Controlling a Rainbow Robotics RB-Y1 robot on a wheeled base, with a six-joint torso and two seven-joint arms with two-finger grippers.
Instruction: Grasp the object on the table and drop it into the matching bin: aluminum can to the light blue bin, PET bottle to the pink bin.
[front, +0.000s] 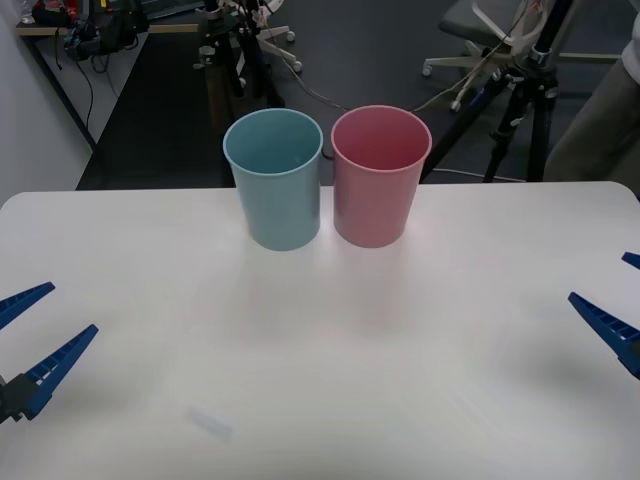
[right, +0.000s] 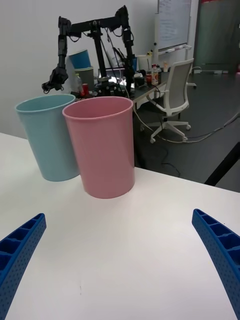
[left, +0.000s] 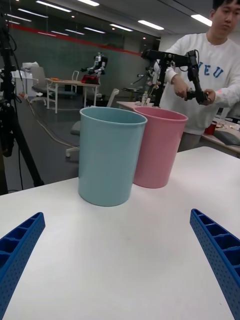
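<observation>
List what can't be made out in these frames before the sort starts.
- Light blue bin and pink bin: the bottoms inside are hidden by their own walls in both wrist views, and too dim to read in the front view.
- Left gripper and right gripper: both open, bodies cut off by the front view's side edges.
- Table: near edge cut off in the front view.

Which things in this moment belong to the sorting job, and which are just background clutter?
Job:
- light blue bin, standing on the table
- pink bin, right beside it
- left gripper, open, low at the table's left edge
- right gripper, open, at the right edge

Background:
- office chair
- tripod
</observation>
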